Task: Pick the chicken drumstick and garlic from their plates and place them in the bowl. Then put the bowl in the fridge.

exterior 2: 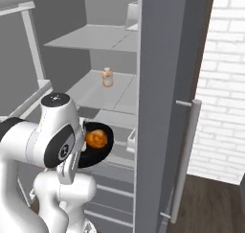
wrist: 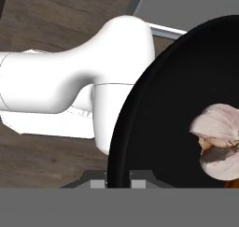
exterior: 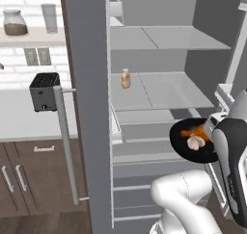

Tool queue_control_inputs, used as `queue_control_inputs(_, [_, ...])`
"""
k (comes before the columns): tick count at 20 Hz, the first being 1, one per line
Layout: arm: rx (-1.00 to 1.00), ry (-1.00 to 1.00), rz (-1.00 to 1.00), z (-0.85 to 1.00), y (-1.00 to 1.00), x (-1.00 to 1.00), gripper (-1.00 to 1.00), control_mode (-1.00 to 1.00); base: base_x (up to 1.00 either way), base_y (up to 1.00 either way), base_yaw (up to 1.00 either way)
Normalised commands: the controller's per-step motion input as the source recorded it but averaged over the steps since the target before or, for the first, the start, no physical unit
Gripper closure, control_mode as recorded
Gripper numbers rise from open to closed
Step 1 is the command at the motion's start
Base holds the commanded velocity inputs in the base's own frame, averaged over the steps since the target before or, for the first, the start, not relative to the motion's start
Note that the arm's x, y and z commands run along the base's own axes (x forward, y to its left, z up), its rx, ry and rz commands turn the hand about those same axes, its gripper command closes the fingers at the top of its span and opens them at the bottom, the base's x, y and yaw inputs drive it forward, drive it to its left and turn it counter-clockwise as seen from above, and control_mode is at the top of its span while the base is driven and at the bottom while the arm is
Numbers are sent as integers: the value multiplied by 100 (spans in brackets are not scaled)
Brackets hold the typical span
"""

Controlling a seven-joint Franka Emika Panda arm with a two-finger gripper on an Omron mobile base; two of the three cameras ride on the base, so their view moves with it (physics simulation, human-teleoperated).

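A: Start at the hand. The two-finger gripper (wrist: 118, 177) is clamped tight on the rim of the round glossy black bowl (wrist: 154, 123), one dark tip on each side of the bowl's wall at the bottom of the hand view.

B: And the bowl is loaded?

A: It is. The small whitish-beige garlic bulb (wrist: 217, 140) sits inside it, and from the left base view the orange-brown roasted chicken drumstick (exterior: 192, 130) lies right beside the garlic (exterior: 195, 142). In the right base view I make out the orange drumstick (exterior 2: 96, 138) in the bowl (exterior 2: 98, 148), though the garlic is hard to pick out there, probably hidden behind the arm.

B: So both pick-and-place steps look finished.

A: By my reading, yes. What is left is the last leg: getting the bowl into the tall grey stainless-steel fridge (exterior: 89, 103). Its door stands open, and the pale grey shelves (exterior: 159, 91) are exposed, with a small orange bottle (exterior: 126, 78) on the middle one.

B: Where is the bowl relative to those shelves?

A: Held in the air at the fridge opening, below the middle shelf and above the lower drawer fronts (exterior: 144, 132). It is not resting on anything yet, so it has to be set down and let go.
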Motion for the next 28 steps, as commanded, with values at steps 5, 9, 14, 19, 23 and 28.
queue_control_inputs(5, [0, 0, 0, 0, 0, 0, 100, 100, 55, 1, -2])
queue_control_inputs(9, [0, 0, 0, 0, 0, 0, 100, 100, -4, 0, -1])
queue_control_inputs(14, [0, -25, -3, 17, 22, 38, 100, -100, 0, 0, 0])
queue_control_inputs(19, [0, -33, -9, 46, 24, 71, 100, -100, 0, 0, 0])
queue_control_inputs(23, [8, -5, -7, 9, -2, 100, 100, -100, 0, 0, 0])
queue_control_inputs(28, [9, 0, 0, -2, -20, 100, 100, -100, 0, 0, 0])
